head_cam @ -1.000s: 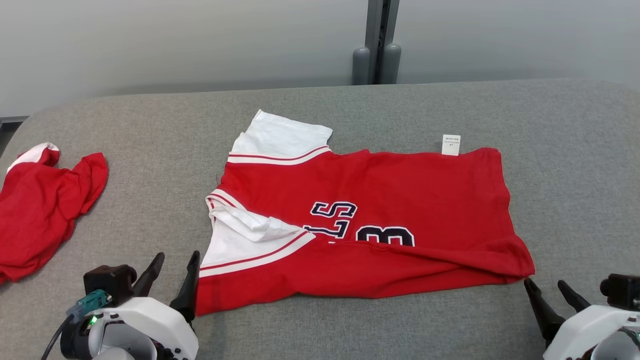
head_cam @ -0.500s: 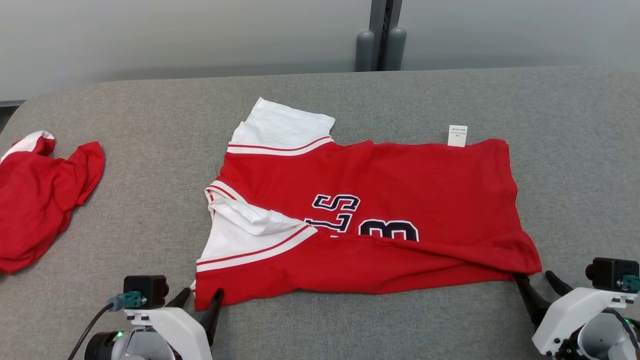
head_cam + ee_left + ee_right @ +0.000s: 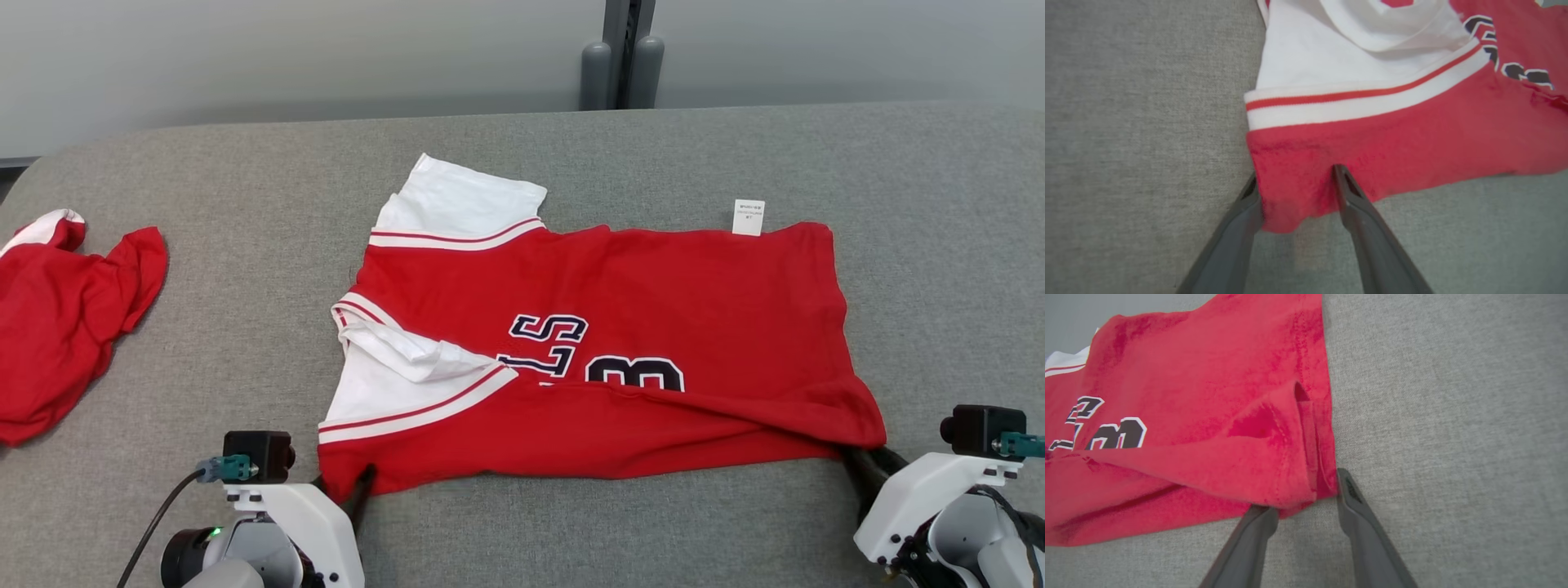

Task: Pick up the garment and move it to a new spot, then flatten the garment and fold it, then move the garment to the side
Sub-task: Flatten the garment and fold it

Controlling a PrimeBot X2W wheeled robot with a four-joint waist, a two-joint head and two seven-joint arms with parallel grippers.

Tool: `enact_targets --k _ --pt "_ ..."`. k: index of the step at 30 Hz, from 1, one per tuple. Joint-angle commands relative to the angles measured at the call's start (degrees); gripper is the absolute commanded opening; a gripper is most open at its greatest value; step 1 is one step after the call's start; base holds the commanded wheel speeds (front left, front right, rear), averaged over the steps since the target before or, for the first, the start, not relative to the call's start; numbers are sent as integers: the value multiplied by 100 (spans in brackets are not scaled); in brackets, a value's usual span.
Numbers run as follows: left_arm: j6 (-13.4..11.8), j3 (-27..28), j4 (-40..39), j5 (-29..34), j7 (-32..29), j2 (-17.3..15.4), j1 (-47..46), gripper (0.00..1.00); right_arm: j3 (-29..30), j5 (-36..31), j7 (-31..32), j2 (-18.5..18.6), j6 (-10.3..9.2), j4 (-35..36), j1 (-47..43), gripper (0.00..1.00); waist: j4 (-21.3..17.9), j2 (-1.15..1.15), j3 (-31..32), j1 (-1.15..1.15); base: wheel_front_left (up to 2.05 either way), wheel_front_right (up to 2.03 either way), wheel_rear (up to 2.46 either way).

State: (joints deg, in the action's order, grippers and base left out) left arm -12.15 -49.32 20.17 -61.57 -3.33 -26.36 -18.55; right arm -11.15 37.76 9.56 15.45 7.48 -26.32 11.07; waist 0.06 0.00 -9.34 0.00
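1. Where it lies on the grey table (image 3: 204, 286), the garment (image 3: 653, 310) is straddled at both near corners.
2. Left gripper (image 3: 1295, 175): jaws held apart, cloth between.
3. Right gripper (image 3: 1304, 490): jaws held apart, corner between.

- Head cam: high up on robot's side of the grey surface (image 3: 204, 163), faces fwd + down; far enough back to take in the whole garment (image 3: 653, 294) and the wall (image 3: 245, 57) behind.
- L wrist cam: low, v. close, looks along left gripper (image 3: 1295, 175) at garment's near-left corner.
- R wrist cam: equally close, looks along right gripper (image 3: 1302, 490) at near-right corner.
- Shared: head view covers both corners; both wrist views catch the dark lettering (image 3: 1122, 435).
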Motion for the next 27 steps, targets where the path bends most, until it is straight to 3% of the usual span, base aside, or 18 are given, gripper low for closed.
enact_targets --k 1,9,15,27 --pt "63 -31 71 -52 -31 36 -16 0 -26 80 4 32 4 -26 29 0 5 0 20 0 0 0 0" --pt "112 22 36 -95 14 -36 55 0 -97 371 29 141 4 -97 -60 0 28 0 218 0 0 0 0" --pt "33 -67 -357 -111 -209 -319 252 0 -40 601 251 333 4 64 -324 0 33 0 416 0 0 0 0" --pt "-457 -277 -1813 -267 -885 -1070 910 0 491 705 976 420 3 897 -1346 0 81 0 589 0 0 0 0"
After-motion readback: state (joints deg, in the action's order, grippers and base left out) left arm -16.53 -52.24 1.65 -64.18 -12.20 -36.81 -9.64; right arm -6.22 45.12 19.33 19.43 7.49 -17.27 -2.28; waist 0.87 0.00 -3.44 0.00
